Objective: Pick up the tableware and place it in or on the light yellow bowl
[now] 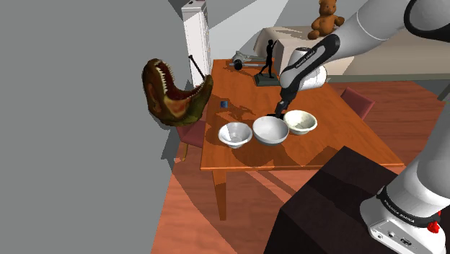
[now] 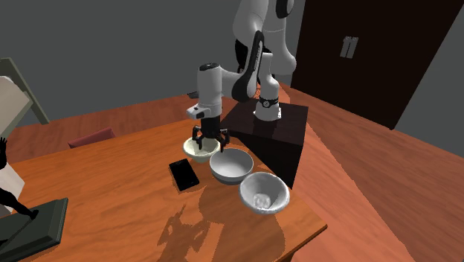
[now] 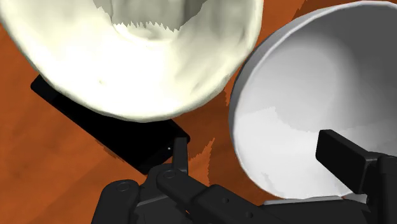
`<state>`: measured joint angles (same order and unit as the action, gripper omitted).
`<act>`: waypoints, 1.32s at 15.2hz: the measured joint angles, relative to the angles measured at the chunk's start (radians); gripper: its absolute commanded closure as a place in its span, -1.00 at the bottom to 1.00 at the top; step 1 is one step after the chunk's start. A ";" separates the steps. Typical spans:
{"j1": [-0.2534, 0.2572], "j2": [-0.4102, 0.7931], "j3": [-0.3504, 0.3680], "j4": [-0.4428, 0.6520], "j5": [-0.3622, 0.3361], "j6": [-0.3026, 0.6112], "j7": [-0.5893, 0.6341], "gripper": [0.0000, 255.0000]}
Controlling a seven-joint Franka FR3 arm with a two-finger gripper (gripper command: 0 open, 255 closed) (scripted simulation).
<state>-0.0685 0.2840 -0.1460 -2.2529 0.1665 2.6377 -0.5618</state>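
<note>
White bowl: upright on the wooden table, in the middle of a row of three, just beside the light yellow bowl. Gripper sits low at its rim on the yellow bowl's side. Jaws apart, one finger inside the bowl, one outside. Third bowl is on the far side. Flat black slab lies just beside the yellow bowl.

Row of three, narrow gaps: light yellow bowl; white bowl; grey bowl; flat black phone just beside; table open beyond, toward statuette.
</note>
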 measured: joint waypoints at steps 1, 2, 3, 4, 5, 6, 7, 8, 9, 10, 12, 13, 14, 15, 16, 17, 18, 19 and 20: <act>-0.002 0.023 0.004 0.007 0.007 0.015 -0.005 -1.00; -0.007 0.039 0.007 0.011 0.014 0.027 -0.013 -1.00; -0.007 0.052 0.010 0.016 0.018 0.036 -0.014 -1.00; -0.010 0.066 0.014 0.021 0.023 0.044 -0.019 -1.00; -0.011 0.081 0.017 0.024 0.028 0.056 -0.021 -1.00; -0.012 0.093 0.021 0.026 0.032 0.067 -0.023 -1.00; -0.015 0.105 0.024 0.029 0.036 0.075 -0.027 -1.00; -0.016 0.110 0.025 0.031 0.038 0.078 -0.028 -1.00; -0.017 0.112 0.025 0.030 0.039 0.080 -0.029 -1.00; -0.017 0.112 0.026 0.030 0.039 0.081 -0.030 -1.00; -0.017 0.113 0.026 0.031 0.039 0.082 -0.030 -1.00; -0.017 0.114 0.026 0.031 0.040 0.082 -0.030 -1.00; -0.017 0.114 0.026 0.031 0.040 0.082 -0.030 -1.00; -0.017 0.114 0.026 0.031 0.040 0.082 -0.030 1.00; -0.017 0.113 0.026 0.031 0.039 0.082 -0.030 1.00; -0.017 0.113 0.026 0.031 0.040 0.082 -0.030 1.00; -0.017 0.114 0.026 0.031 0.040 0.082 -0.030 1.00; -0.017 0.113 0.026 0.031 0.040 0.082 -0.030 1.00; -0.017 0.113 0.026 0.031 0.040 0.082 -0.030 1.00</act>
<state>-0.0855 0.3970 -0.1197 -2.2215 0.2062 2.7196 -0.5919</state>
